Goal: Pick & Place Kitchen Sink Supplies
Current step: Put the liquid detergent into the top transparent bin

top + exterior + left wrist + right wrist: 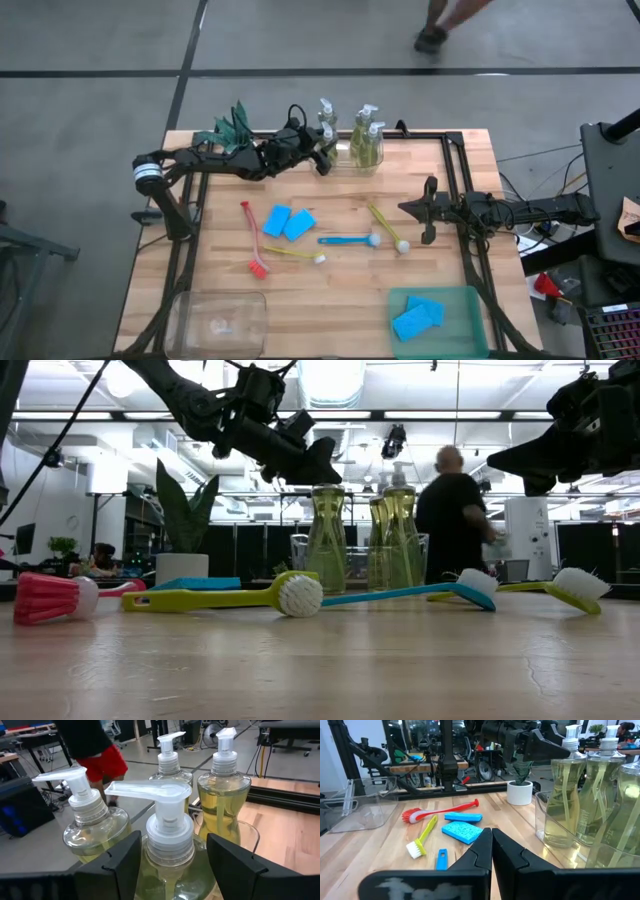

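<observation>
Straddling the pump neck of the nearest soap bottle (167,840), left pincer (325,160) open at the tabletop (330,290) far edge, fingers (120,865) either side of the collar, contact not clear. Four clear bottles clustered there, curvy bodies filled with yellow-green liquid, ribbed clear collars, white flat pump heads; all of them (367,140) standing inside a clear container (245,832). Right pincer (428,212) closed, empty, hovering above the right part of the tabletop. Two blue sponges (289,221), rectangular, lying side by side near the middle-left; two more blue sponges (418,317) inside the teal bin (475,335) at the near right corner. Red brush (252,240) with red bristle head left of the sponges; yellow brush (295,254) with white head just beside it; blue brush (348,240) with white head in the centre; another yellow brush (386,227) angled toward the right pincer. Clear empty tub (218,322) at the near left corner. Green plant (228,130) beside the left arm. Person (455,515) in dark top behind the tabletop, in the low view.
</observation>
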